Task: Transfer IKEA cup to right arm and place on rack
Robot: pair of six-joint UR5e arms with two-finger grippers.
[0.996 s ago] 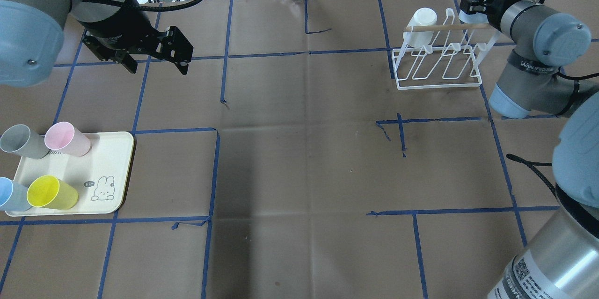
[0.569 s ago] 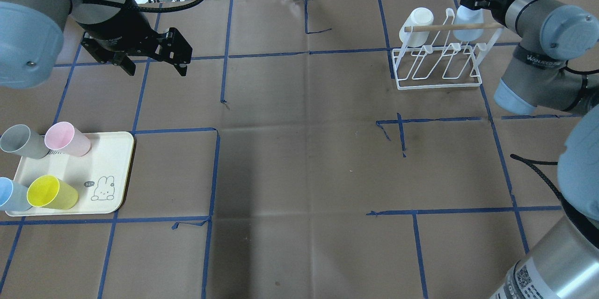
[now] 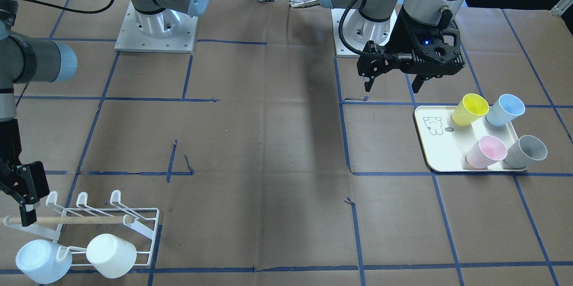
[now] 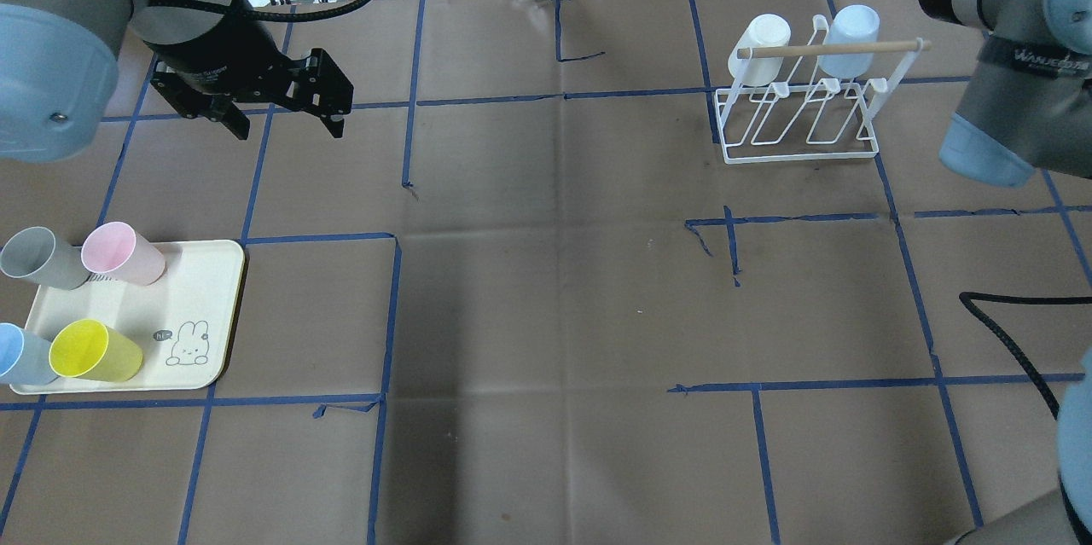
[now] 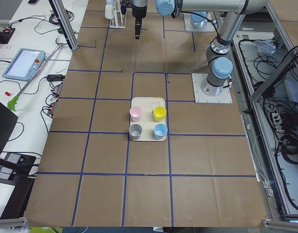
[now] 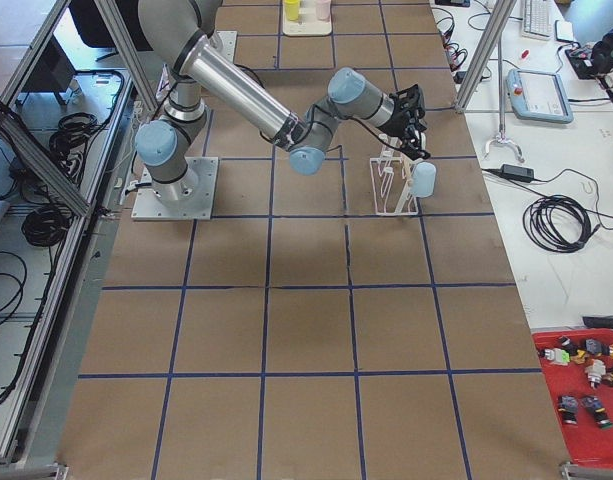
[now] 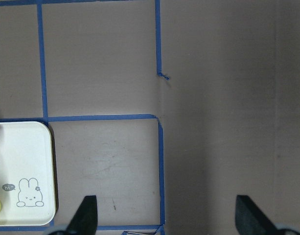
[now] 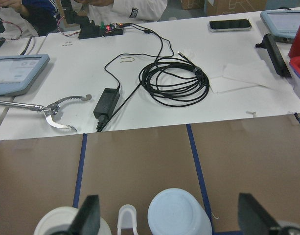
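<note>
Overhead exterior: two cups on rack

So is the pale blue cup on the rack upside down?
The pale blue cup is upside down: its closed base faces up in the right wrist view, on the rack beside the white cup.

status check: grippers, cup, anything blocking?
Left gripper open, empty. Right gripper open, not touching cup. Pale blue cup hung on rack beside white cup. Nothing in the way.
</note>
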